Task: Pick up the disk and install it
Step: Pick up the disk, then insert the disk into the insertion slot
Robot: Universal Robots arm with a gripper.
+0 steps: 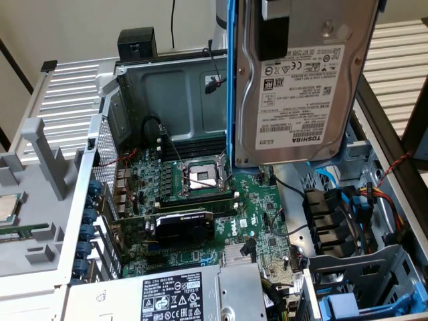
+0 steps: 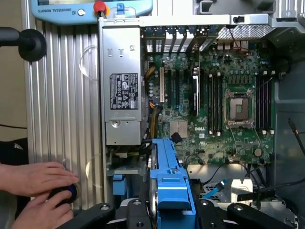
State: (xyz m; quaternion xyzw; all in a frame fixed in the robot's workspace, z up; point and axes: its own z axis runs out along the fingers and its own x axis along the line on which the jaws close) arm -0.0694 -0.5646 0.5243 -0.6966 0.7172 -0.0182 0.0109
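Observation:
The disk (image 1: 301, 87), a silver-grey hard drive with a white label in a blue carrier, hangs upright high above the open computer case (image 1: 167, 87). My gripper (image 1: 284, 8) holds it from the top, shut on it. In the wrist view the disk (image 2: 169, 181) appears edge-on with its blue carrier facing the camera, between my black fingers (image 2: 138, 214), over the case's drive bay area.
Inside the case lie the motherboard with its open processor socket (image 1: 200, 177), a graphics card (image 1: 184, 224) and the grey power-supply box (image 1: 194, 294). Blue-railed drive bays (image 1: 354, 294) sit at the exterior view's right. A person's hands (image 2: 33, 186) rest on a small device beside the case.

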